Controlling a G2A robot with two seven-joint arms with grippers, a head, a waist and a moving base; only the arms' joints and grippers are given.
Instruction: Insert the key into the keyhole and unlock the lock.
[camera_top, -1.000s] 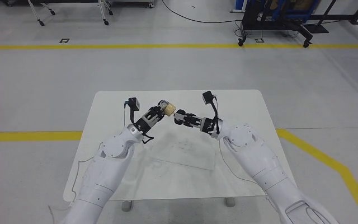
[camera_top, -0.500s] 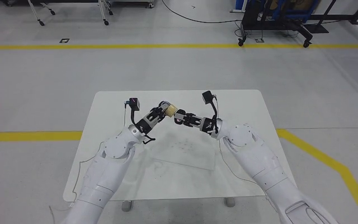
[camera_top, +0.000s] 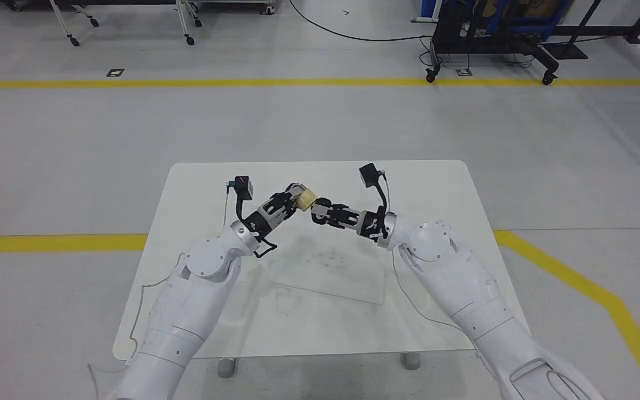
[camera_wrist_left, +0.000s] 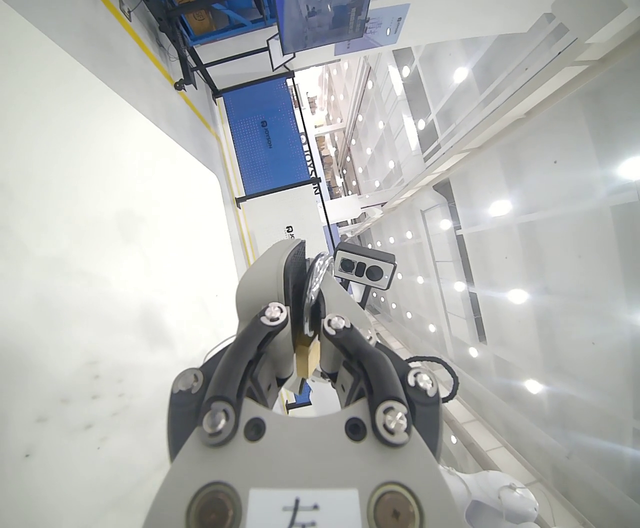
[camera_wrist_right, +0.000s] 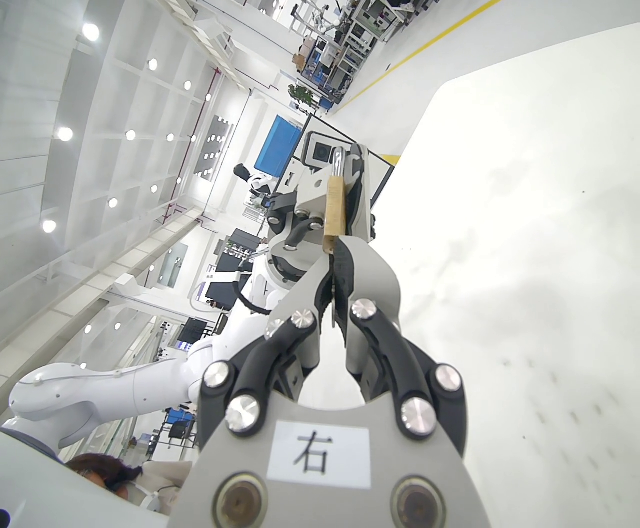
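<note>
Lock (camera_top: 305, 196) sits clamped between your left gripper's (camera_wrist_left: 309, 272) fingers, held in the air above the middle of the table (camera_top: 430, 190), its brass body pointing at your right gripper (camera_wrist_right: 339, 250). Your right fingers are pressed together on the key (camera_wrist_right: 332, 307), a thin metal edge between them. Their tips meet the lock's bottom end. You cannot tell whether the key is in the keyhole.
</note>
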